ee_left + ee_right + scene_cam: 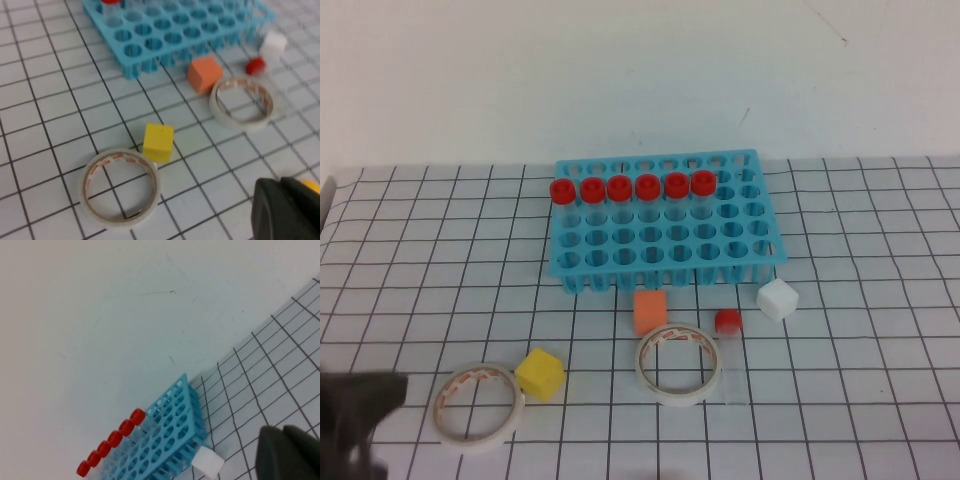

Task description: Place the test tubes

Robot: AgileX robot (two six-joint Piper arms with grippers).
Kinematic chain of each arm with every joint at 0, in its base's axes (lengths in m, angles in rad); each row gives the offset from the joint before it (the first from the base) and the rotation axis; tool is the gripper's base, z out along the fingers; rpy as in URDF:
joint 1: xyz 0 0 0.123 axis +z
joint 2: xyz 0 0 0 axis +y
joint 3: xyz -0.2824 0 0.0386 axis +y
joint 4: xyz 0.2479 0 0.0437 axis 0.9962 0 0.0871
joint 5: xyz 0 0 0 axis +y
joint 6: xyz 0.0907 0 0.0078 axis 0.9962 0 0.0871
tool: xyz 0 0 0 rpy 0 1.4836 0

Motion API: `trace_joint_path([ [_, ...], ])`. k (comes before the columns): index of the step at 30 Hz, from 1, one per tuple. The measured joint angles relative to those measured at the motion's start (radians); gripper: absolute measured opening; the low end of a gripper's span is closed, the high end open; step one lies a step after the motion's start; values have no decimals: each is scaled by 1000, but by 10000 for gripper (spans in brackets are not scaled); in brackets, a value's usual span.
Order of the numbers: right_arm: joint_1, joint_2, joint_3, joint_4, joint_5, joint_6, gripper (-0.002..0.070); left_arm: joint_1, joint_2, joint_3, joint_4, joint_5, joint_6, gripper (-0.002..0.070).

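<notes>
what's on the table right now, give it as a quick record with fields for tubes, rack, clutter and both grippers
rack: blue, far middle of table
racked tubes: six, red caps, one row
loose tube: lying in front of rack, beside right roll
left roll: near left, yellow cube against it
orange cube: just in front of rack
white cube: front right of rack
left gripper: near left corner, shut, empty
right gripper: outside high view, shut, empty

1. A rack (670,275) stands mid-tabletop (880,400), with six tubes (633,187) in a row in its rear holes.
2. Before it sit the middle cube (650,312) and the right cube (777,299).
3. A loose tube (728,325) lies between them, just right of a tape roll (678,395).
4. The left cube (540,374) sits just beside a second tape roll (475,437), front left.
5. The left pincer (355,410) is at the near left corner.
6. The right pincer (290,455) is well away from the right cube, with the rack beyond it.
</notes>
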Motion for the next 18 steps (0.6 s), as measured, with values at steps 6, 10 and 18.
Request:
trace_joint_path([
  [6, 0, 0, 0, 4, -42, -4, -1, -27, 326, -277, 76, 144, 67, -3],
  [10, 0, 0, 0, 6, -10, -13, -1, -199, 489, -428, 222, 170, -21, -3],
  [18, 0, 0, 0, 5, 86, -91, -1, -680, 817, -687, 721, 311, -385, -3],
])
